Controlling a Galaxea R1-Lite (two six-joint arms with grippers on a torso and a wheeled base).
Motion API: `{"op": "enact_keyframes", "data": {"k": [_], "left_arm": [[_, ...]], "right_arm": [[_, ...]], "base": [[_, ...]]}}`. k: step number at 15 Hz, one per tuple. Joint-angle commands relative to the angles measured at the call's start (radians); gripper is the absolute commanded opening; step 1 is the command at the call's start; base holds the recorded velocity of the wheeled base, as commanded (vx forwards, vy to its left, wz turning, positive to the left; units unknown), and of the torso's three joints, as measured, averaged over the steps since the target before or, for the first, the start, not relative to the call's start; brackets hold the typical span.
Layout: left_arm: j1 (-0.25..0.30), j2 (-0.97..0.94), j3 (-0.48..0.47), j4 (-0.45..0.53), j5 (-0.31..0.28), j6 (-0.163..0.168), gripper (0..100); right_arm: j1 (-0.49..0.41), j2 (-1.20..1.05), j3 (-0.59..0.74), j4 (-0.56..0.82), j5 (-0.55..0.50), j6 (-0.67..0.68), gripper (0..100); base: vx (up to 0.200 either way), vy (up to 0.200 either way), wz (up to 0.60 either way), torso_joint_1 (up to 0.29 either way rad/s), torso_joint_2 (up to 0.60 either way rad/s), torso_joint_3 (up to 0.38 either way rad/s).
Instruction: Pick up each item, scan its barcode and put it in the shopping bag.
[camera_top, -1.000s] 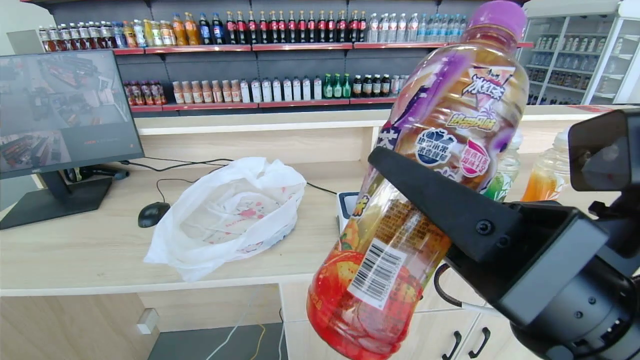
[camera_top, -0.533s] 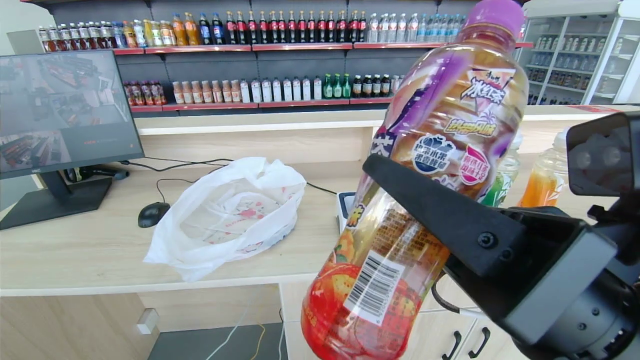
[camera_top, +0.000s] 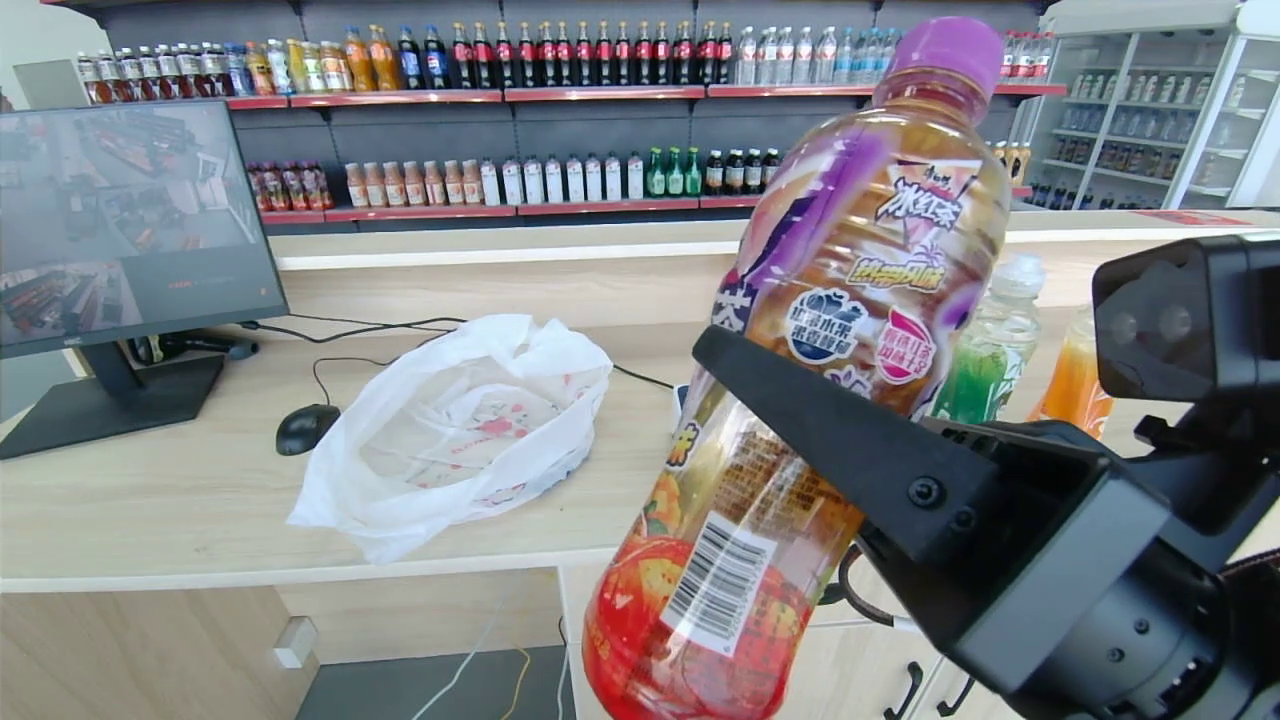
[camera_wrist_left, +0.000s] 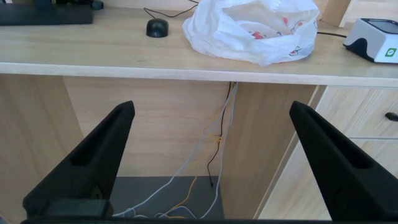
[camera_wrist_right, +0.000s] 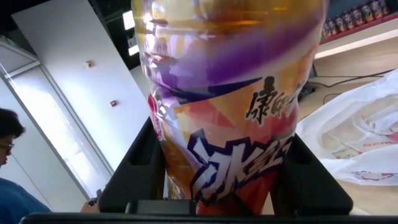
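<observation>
My right gripper (camera_top: 800, 420) is shut on a tea bottle (camera_top: 830, 330) with a purple cap and a purple and orange label. It holds the bottle tilted, high and close to the head camera, barcode (camera_top: 712, 585) facing it. The bottle (camera_wrist_right: 230, 106) sits between the black fingers (camera_wrist_right: 134, 168) in the right wrist view. A white plastic shopping bag (camera_top: 455, 430) lies open on the wooden counter (camera_top: 150, 500). The scanner (camera_wrist_left: 373, 38) stands on the counter right of the bag (camera_wrist_left: 255, 28). My left gripper (camera_wrist_left: 211, 155) hangs open below the counter's front edge, nothing between its fingers.
Two more bottles, one green (camera_top: 985, 350) and one orange (camera_top: 1078, 370), stand on the counter behind the held bottle. A monitor (camera_top: 130, 240) and a black mouse (camera_top: 305, 428) sit at the left. Shelves of drinks (camera_top: 560, 60) line the back wall. Cables (camera_wrist_left: 214, 143) hang under the counter.
My right gripper has carried the tea bottle a little to the left and downward. The green bottle behind it now shows more. The bag has not moved.
</observation>
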Motion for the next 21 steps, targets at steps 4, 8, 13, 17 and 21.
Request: {"op": "enact_keyframes", "data": {"k": [4, 8, 13, 17, 21], "left_arm": [[0.002, 0.0, 0.0, 0.0, 0.0, 0.0, 100], [0.0, 0.0, 0.0, 0.0, 0.0, 0.0, 100], [0.0, 0.0, 0.002, 0.0, 0.0, 0.0, 100], [0.0, 0.0, 0.0, 0.0, 0.0, 0.0, 100], [0.0, 0.0, 0.0, 0.0, 0.0, 0.0, 100]], "right_arm": [[0.0, 0.008, -0.001, -0.004, 0.001, 0.0, 0], [-0.014, 0.006, 0.007, -0.006, 0.0, -0.019, 0], [-0.055, -0.008, 0.031, -0.006, -0.003, -0.135, 0], [-0.123, -0.049, 0.122, -0.004, -0.005, -0.282, 0], [-0.192, -0.104, 0.189, 0.014, -0.017, -0.502, 0]], "base": [[0.0, 0.0, 0.0, 0.0, 0.0, 0.0], [0.0, 0.0, 0.0, 0.0, 0.0, 0.0], [0.0, 0.0, 0.0, 0.0, 0.0, 0.0], [0.0, 0.0, 0.0, 0.0, 0.0, 0.0], [0.0, 0.0, 0.0, 0.0, 0.0, 0.0]]}}
